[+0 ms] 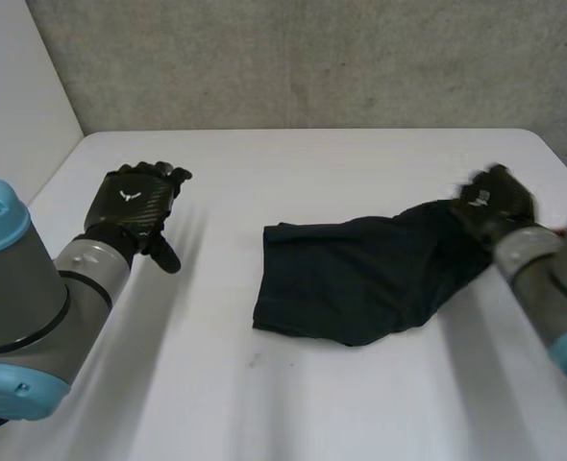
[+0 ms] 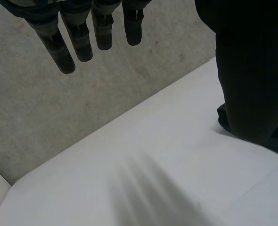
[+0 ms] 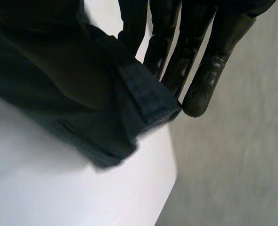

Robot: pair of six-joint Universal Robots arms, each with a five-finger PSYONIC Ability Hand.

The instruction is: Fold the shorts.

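Right of the middle of the counter (image 1: 312, 158), the shorts (image 1: 351, 283) lie with their long axis left to right, the right end lifted and pinched in the fingers (image 3: 176, 66) of the right hand (image 1: 495, 204), the left hand (image 1: 135, 206) well apart at the left, straight-fingered and empty.

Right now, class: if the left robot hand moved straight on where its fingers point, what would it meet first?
Probably nothing nearby: the left robot hand points over bare table towards the grey wall; shorts lie aside.
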